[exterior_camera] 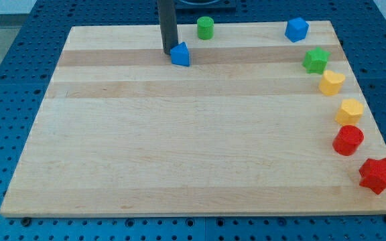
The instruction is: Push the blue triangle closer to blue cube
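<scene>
My tip (167, 51) touches the blue triangle (180, 54) on its left side. The triangle's apex points toward the view's top; the blue cube (297, 29) sits well right. No jaws here, only a rod.

My tip (169, 52) is dark grey; blue triangle (180, 54) & blue cube (297, 29) same mid blue; green cylinder (206, 28) & green star (315, 60) bright green; two yellow blocks (331, 82) (349, 111); red cylinder (348, 140), red star (378, 175); board (179, 147) pale wood w/ lengthwise grain bands; table (5, 80) blue, dotted w/ holes.
</scene>
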Controlling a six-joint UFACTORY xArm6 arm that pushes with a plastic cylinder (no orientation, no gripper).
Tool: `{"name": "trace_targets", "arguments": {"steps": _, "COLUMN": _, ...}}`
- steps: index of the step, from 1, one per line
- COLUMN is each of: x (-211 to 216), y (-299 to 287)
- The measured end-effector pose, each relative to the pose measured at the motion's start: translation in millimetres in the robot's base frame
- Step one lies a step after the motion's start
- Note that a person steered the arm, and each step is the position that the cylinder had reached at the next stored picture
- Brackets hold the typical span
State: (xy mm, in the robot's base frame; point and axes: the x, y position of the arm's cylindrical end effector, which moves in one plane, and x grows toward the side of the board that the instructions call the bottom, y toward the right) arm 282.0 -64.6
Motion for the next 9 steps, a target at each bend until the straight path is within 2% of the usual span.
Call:
{"name": "trace_targets", "arguments": {"steps": 2, "x": 17, "y": -15}}
{"name": "trace_targets", "arguments": {"steps": 4, "x": 37, "y": 59}}
{"name": "trace_targets", "arguments": {"steps": 6, "x": 37, "y": 121}}
{"name": "trace_targets", "arguments": {"steps": 9, "x": 48, "y": 133}}
